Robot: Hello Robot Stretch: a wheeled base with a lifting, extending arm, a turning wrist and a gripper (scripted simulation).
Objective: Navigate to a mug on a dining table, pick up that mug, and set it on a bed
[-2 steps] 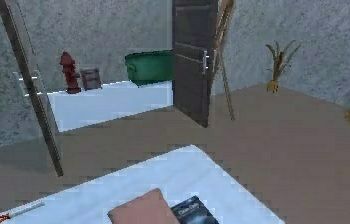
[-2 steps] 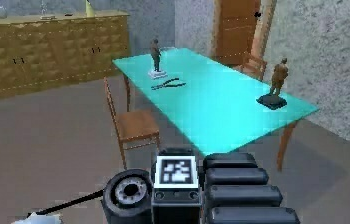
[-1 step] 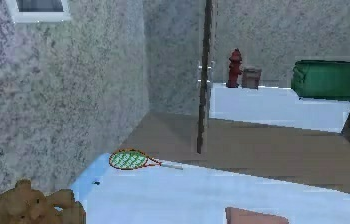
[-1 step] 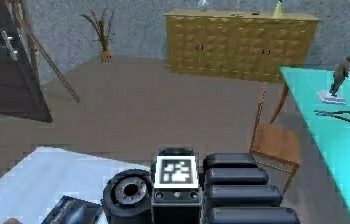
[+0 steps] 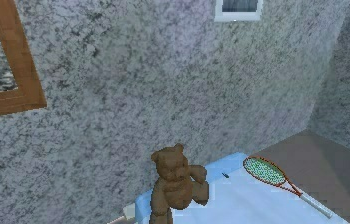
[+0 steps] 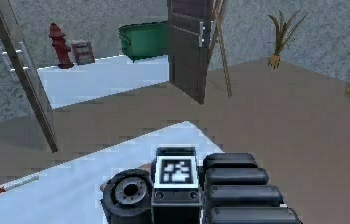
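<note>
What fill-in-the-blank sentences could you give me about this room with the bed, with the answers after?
1. A brown toy ____ sits on the pale bed.
2. Beside it lies a tennis ____ with green strings.
3. In the arm side view, the fire hydrant is ____.
4. The bin near the dark door is ____.
Missing words: bear; racket; red; green.

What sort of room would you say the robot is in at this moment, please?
Most likely a bedroom: there is a bed with a pale cover, a brown teddy bear sitting on it, and a racket lying on the cover beside the bear.
</note>
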